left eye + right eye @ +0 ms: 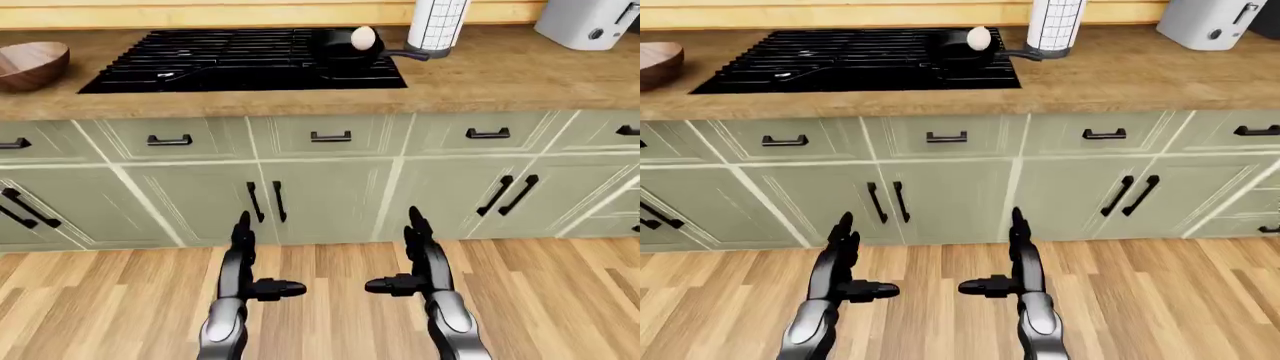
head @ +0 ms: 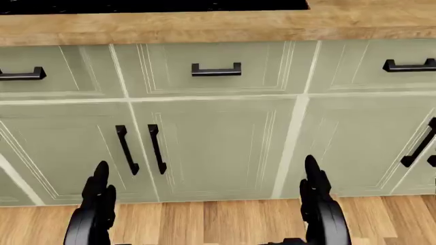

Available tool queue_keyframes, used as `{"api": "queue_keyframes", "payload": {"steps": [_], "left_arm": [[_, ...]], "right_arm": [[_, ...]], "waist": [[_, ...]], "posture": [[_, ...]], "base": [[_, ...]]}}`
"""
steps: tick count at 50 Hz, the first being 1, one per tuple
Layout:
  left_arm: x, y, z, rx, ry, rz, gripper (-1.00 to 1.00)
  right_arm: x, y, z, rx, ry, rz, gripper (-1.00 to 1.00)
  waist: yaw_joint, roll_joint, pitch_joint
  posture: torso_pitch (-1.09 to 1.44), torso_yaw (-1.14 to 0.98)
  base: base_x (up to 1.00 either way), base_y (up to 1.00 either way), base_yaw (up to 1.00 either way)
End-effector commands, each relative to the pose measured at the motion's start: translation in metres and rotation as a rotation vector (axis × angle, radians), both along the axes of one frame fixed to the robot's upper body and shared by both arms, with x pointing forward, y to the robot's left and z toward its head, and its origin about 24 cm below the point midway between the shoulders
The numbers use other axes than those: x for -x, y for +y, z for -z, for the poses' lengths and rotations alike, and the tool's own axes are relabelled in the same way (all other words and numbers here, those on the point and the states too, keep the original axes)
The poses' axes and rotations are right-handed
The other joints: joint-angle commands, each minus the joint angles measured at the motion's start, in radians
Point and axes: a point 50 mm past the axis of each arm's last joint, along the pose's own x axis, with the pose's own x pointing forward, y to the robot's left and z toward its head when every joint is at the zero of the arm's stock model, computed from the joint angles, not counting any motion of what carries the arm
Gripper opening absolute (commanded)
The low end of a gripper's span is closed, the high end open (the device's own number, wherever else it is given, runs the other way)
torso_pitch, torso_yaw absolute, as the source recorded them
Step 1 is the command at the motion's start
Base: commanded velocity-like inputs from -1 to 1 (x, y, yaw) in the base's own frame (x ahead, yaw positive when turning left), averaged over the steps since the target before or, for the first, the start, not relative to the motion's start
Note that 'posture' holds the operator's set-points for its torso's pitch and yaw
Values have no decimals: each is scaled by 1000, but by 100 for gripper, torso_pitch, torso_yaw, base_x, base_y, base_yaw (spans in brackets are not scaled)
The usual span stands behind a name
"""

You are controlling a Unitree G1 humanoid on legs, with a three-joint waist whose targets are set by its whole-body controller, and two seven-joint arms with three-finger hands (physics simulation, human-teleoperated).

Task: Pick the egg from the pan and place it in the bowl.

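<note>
A pale egg [image 1: 363, 37] lies in a black pan [image 1: 352, 51] on the right part of the black stove [image 1: 240, 60], at the top of the left-eye view. A brown wooden bowl [image 1: 30, 64] stands on the counter at the far left. Both hands hang low over the wooden floor, far below the counter. My left hand [image 1: 252, 259] is open with fingers up and thumb pointing right. My right hand [image 1: 405, 255] mirrors it, open and holding nothing.
A white paper-towel roll [image 1: 437, 24] stands right of the pan's handle, and a white toaster [image 1: 588, 21] sits at the top right. Green cabinet doors and drawers with black handles [image 1: 331, 136] run under the wooden counter [image 1: 480, 75].
</note>
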Motion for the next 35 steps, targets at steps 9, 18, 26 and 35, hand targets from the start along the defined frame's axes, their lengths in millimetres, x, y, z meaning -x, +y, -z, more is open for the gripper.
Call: {"api": "queue_keyframes", "payload": {"steps": [9,18,26,35], "left_arm": [[-8,-6,-28,12,-159,18,100],[-43,-4,-62,74,-135,27,100],[-99,9,-114,87,-106,10,100],[-158,19,-201,12,-166,-23,100]], "right_arm": [[-4,2,-29,18,-171,-9,100],[-38,-18,-65,49,-182,66,100],[-82,-38,-126,15,-199,104,100],[-131,-49,-195,90,-213,38,100]], "waist": [[7,-9,-74],[8,-6,-87],[11,-7,-104],[9,-14,-95]], "posture": [[0,0],[0,0],[0,0],[0,0]], "base": [[0,0,0],[0,0,0],[0,0,0],[0,0,0]]}}
